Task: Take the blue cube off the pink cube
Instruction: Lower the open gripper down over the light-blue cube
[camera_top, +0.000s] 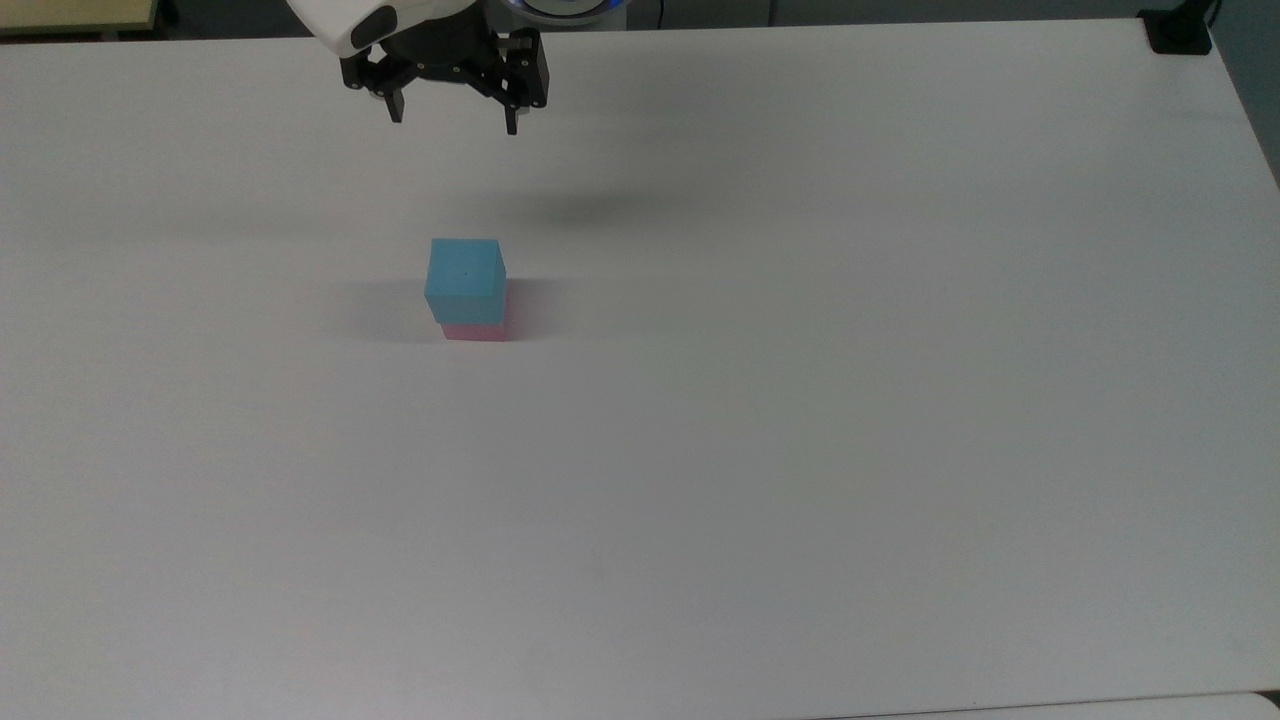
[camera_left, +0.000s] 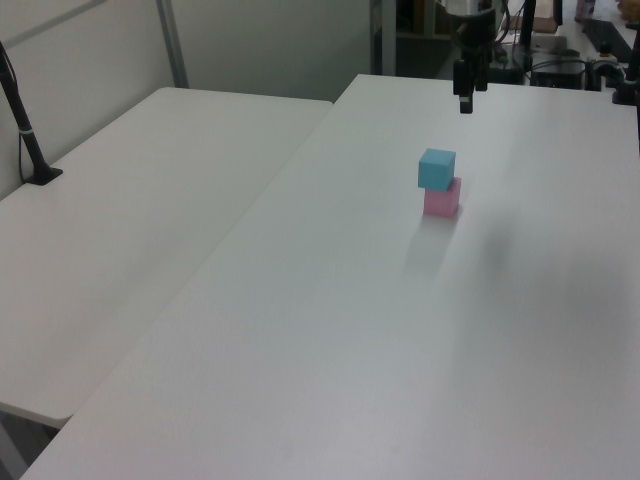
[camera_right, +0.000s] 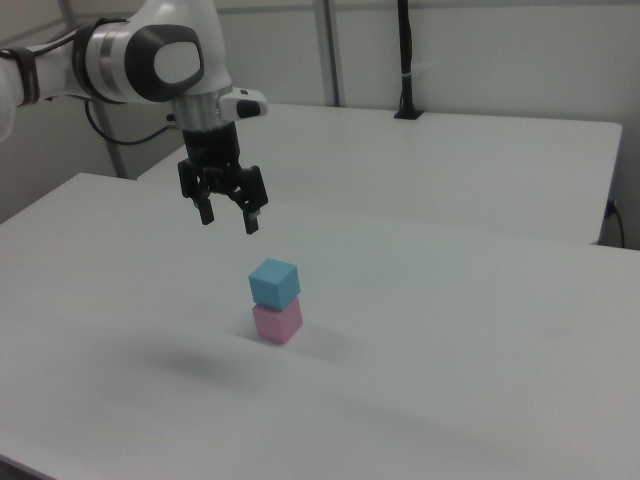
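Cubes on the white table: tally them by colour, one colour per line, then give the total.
Blue: 1, the blue cube, sitting on top.
Pink: 1, the pink cube, underneath it on the white table.
Total: 2 cubes, stacked in one pile. The end effector hangs open above the table, apart from the pile, holding nothing.

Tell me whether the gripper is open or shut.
Open. The gripper hangs above the table, its two fingers spread wide with nothing between them, away from the blue cube.
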